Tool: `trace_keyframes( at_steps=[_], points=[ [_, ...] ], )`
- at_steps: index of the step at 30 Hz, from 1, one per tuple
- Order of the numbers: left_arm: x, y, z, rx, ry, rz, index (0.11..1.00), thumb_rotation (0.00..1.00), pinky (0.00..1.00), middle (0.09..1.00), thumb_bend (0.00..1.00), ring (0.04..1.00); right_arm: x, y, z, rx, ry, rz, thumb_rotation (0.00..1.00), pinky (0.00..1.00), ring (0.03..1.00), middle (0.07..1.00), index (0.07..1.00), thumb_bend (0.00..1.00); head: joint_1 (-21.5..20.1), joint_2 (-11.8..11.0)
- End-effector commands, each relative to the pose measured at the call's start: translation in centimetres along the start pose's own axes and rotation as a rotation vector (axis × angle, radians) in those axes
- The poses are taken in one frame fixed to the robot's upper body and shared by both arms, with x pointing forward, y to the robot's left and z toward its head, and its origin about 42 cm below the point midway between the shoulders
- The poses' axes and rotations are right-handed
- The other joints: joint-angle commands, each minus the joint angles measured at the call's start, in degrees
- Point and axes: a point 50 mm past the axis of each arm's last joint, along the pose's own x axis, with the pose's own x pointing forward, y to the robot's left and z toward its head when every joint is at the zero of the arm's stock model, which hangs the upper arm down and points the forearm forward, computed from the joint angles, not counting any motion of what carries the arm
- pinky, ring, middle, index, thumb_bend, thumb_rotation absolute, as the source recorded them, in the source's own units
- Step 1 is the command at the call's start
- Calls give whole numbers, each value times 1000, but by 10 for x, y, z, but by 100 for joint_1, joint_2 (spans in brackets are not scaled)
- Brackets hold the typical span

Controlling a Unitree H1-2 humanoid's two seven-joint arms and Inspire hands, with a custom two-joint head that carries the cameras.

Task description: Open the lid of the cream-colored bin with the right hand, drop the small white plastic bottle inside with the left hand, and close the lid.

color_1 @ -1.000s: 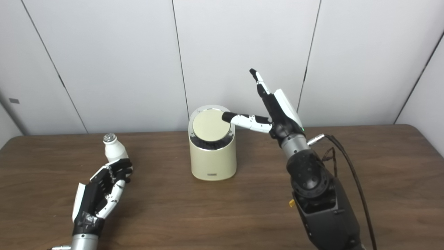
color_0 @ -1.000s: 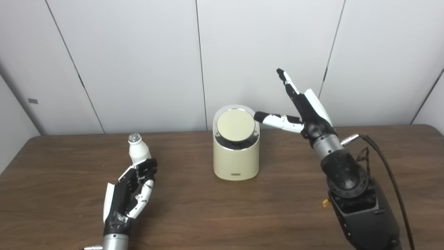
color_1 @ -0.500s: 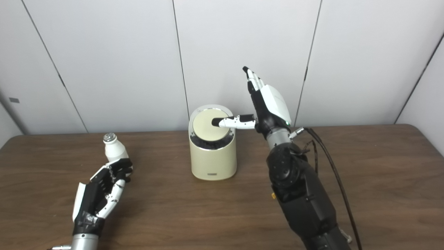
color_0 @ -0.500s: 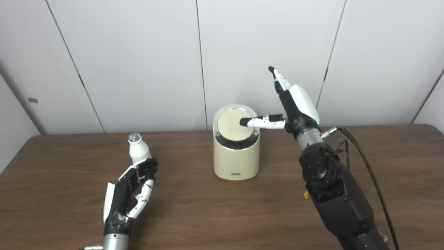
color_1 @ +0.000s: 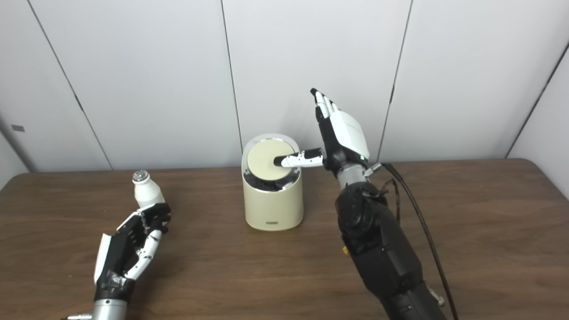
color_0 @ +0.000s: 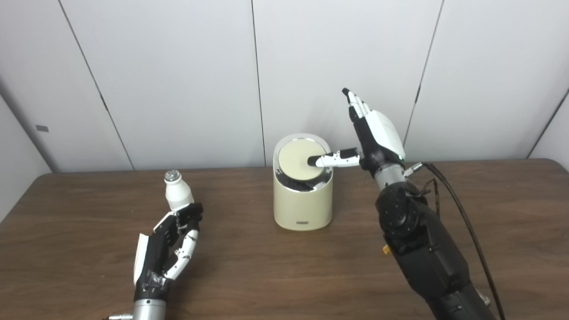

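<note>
Over the last second the right hand (color_0: 375,133) has shifted slightly from beside the bin; its fingers spread, thumb now pressing the lid (color_0: 300,154) of the cream-colored bin (color_0: 303,204) at centre, which seems to be tipping. Lower left, the left hand (color_0: 166,242) waits open just beside the white bottle (color_0: 177,192), not holding it.

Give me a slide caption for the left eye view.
Right hand thumb on the cream bin's lid; left hand rests near the white bottle.
</note>
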Motion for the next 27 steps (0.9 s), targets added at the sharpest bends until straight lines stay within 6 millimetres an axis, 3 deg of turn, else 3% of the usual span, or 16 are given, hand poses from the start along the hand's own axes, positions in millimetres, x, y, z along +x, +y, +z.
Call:
trace_keyframes(
  at_steps=[1,21,25,27],
  points=[
    [-6,-12,2,-17,-7,2,730,463,648,743,235,728,14,-15,25,-12,-91,-63,348,1000,1000,1000,1000,1000,-5,2],
    [-6,-19,7,-9,-12,4,729,452,639,743,226,726,14,-6,28,-115,-71,15,349,1000,1000,1000,1000,1000,47,22],
    [-6,-20,9,-16,-18,3,731,443,644,747,222,727,14,0,25,-160,-58,17,309,1000,1000,1000,1000,999,41,33],
    [-7,-20,9,-17,-17,4,730,440,643,747,229,726,14,2,23,-177,-49,20,238,1000,1000,1000,1000,969,44,43]
  ],
)
